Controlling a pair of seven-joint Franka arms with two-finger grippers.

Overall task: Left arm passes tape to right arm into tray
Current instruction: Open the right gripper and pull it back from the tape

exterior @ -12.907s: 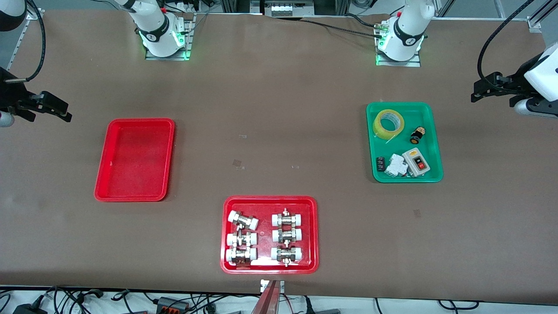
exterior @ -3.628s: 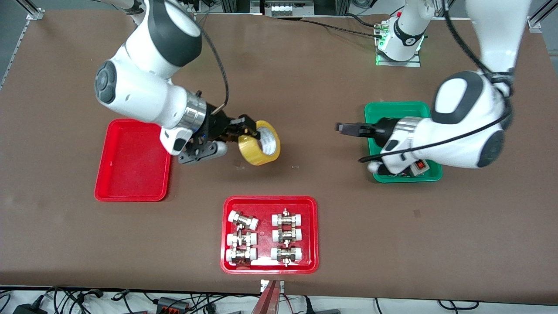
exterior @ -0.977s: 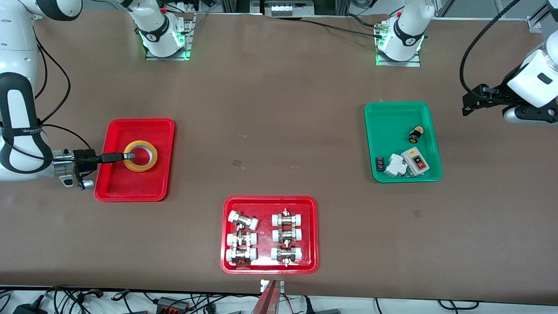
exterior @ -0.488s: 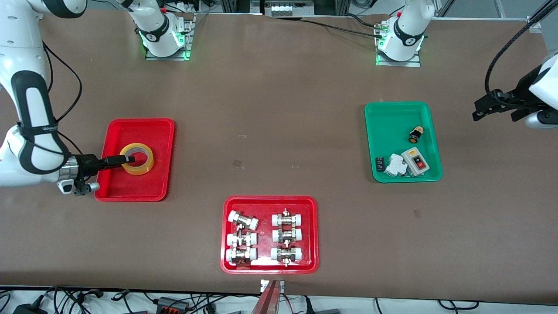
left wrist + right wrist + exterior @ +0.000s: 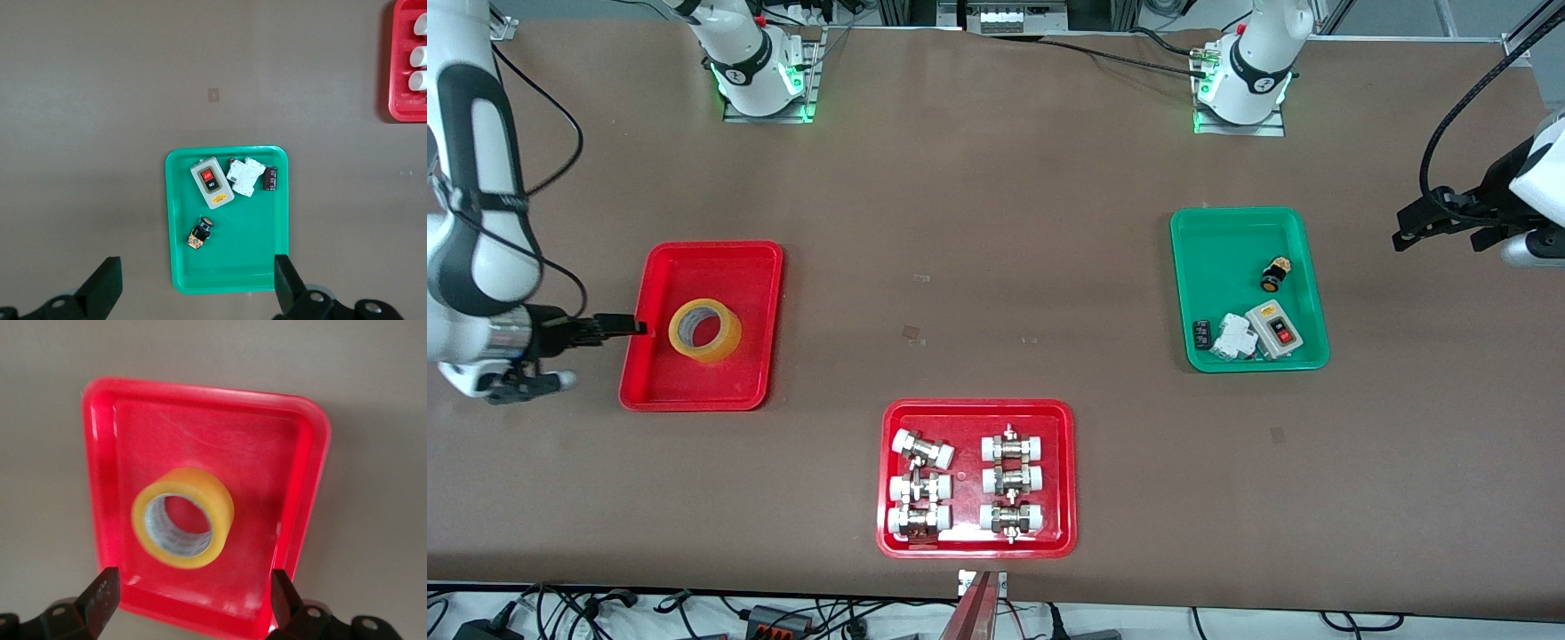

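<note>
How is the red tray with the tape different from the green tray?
The red tray sits at the right arm's end of the table; the green tray sits at the left arm's end. The red tray holds only the tape, lying flat; the green tray holds several small electrical parts, including a switch box. Both are rectangular, with rounded corners and raised rims.

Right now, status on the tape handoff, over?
Right end effector open, at the tray rim. Tape lies flat in the tray, free. Left end effector open, waiting past the green tray. Nothing in the way.
</note>
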